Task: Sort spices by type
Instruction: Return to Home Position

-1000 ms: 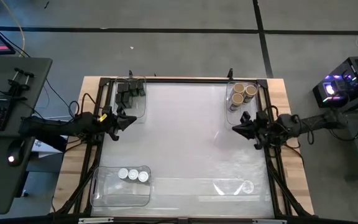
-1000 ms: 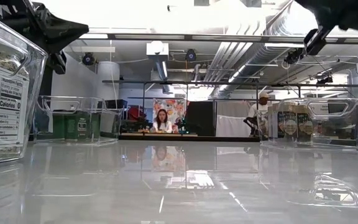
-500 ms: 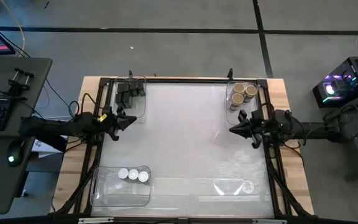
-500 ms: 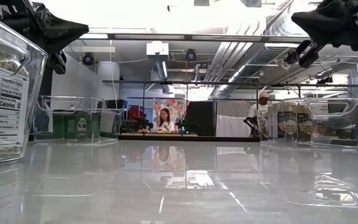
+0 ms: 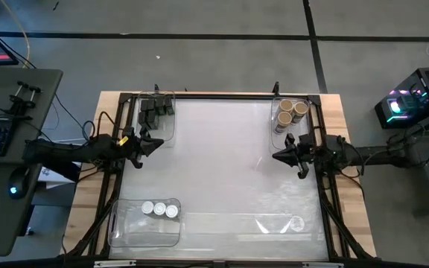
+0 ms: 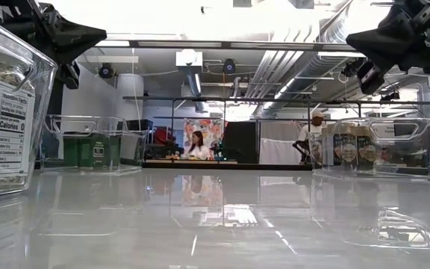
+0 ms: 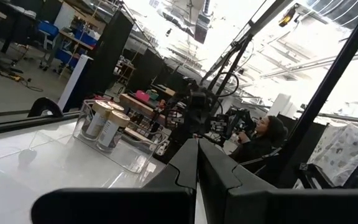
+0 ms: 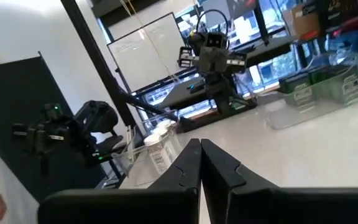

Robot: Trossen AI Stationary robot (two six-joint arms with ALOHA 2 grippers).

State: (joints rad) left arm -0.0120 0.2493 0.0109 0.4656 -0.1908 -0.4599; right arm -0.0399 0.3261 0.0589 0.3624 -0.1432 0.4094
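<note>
The spices stand sorted in clear bins. Black boxy ones (image 5: 155, 109) are at the far left, tan-topped jars (image 5: 290, 112) at the far right, and white-topped jars (image 5: 159, 209) at the near left. My left gripper (image 5: 157, 144) hovers shut at the table's left edge, just near of the black boxes' bin. My right gripper (image 5: 275, 155) hovers shut at the right edge, just near of the tan jars' bin. Both hold nothing and point toward the table's middle. The left wrist view shows the tan jars (image 7: 106, 126) across the table. The right wrist view shows the white-topped jars (image 8: 160, 146).
Glare lies along the near edge, right of the white jars' bin. The white tabletop (image 5: 222, 164) between the bins is bare. A dark frame (image 5: 326, 201) runs around the table. People sit in the room beyond (image 6: 195, 144).
My right gripper has come down a little and swung round, so that it now points straight toward the table's left, its tip slightly nearer the table's middle. It has stayed shut. My left gripper has kept still.
</note>
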